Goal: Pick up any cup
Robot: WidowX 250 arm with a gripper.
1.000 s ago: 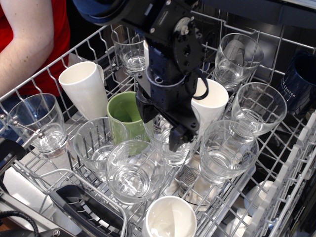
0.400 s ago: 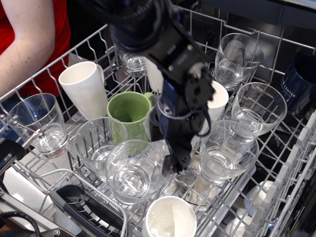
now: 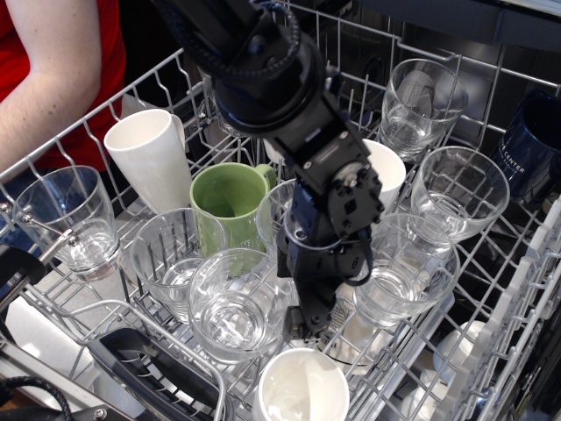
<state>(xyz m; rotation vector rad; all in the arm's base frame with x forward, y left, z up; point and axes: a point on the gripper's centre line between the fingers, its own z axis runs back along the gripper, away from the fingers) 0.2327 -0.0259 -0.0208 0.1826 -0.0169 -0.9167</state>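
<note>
The cup point(image 3: 303, 386), plain glossy white with its open mouth up, stood at the near edge of the dishwasher rack point(image 3: 158, 83), a little right of the middle. Just above it the gripper point(image 3: 308, 324) pointed down, between a clear glass point(image 3: 237, 305) on the left and another glass point(image 3: 394, 279) on the right. To do this step well, I think the arm should go down slowly and straight, so that one finger enters the cup and the other passes outside its far wall, without pushing the neighbouring glasses. How far the fingers were spread I cannot tell, because the dark body hid them; they seemed to hold nothing and not to touch the cup. Farther back stood a green mug point(image 3: 223, 203), and at the far left a tall white tumbler point(image 3: 151, 158).
</note>
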